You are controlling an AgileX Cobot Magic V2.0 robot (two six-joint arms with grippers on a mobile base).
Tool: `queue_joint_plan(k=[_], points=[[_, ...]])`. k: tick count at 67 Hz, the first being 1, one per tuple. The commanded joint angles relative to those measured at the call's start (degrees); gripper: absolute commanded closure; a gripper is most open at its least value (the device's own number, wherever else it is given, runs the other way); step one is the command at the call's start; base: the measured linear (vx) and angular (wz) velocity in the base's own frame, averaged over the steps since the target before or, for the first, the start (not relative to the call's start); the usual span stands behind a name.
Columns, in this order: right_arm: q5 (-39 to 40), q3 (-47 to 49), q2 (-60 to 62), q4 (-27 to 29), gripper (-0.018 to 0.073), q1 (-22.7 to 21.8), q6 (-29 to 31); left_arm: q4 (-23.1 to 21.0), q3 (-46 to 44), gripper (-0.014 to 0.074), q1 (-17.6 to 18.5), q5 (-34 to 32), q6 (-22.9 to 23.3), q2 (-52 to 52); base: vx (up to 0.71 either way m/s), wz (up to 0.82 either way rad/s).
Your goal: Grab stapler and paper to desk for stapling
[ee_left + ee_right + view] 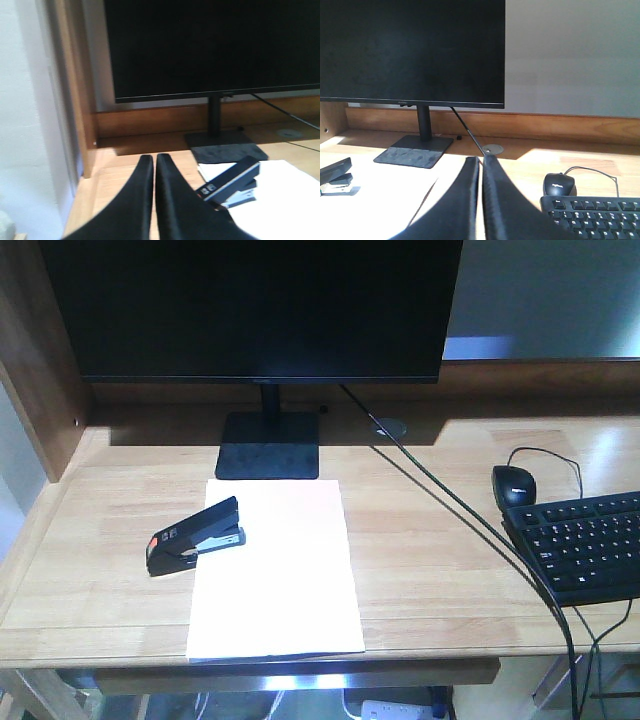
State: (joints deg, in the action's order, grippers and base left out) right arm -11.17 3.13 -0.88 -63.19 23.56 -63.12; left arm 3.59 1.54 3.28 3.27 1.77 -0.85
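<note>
1. Stapler, small and black with an orange-red patch (pixel 195 537), bites the left edge of the plain white paper sheet (pixel 277 575) on the light-wood table (pixel 430 570), apparently positioned for stapling.
2. Left tool (pixel 154 162) and right tool (pixel 480 163): both pinched together, empty.

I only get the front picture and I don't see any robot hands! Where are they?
Observer: Both wrist views show them. The left gripper hovers over the desk, fingers pressed together, holding nothing.
Operator: Is it close to the stapler?
Observer: Yes, the stapler sits just to its right, mouth over the edge of the paper.
Operator: And the other hand?
Observer: The right gripper is shut and empty too, pointing toward the monitor stand.
Operator: What's next to that one?
Observer: The mouse and keyboard lie to its right.
</note>
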Motion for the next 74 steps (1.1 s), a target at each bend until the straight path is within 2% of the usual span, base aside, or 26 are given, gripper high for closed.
queue_joint_plan(k=[1,62,67,74], points=[[1.6,1.7,-0.5,-1.3,0.0568,-0.1,0.1,-0.5,1.7,0.0603,-1.1,-3.3,0.1,-0.8,0.0,0.0],[1.7,1.7,-0.5,-1.2,0.0568,-0.1,0.1,-0.4,1.7,0.0603,-1.1,-2.3,0.1,-0.8,0.0,0.0],[1.5,1.7,-0.5,0.5,0.0568,-0.1,0.1,-0.4,1.7,0.0603,-1.1,-2.3,0.1,-0.8,0.0,0.0],[-0.2,1.7,-0.5,8.0,0.0568,-0.1,1.0,-0.4,1.7,0.0603,-1.1,-2.3,0.1,-0.8,0.0,0.0]])
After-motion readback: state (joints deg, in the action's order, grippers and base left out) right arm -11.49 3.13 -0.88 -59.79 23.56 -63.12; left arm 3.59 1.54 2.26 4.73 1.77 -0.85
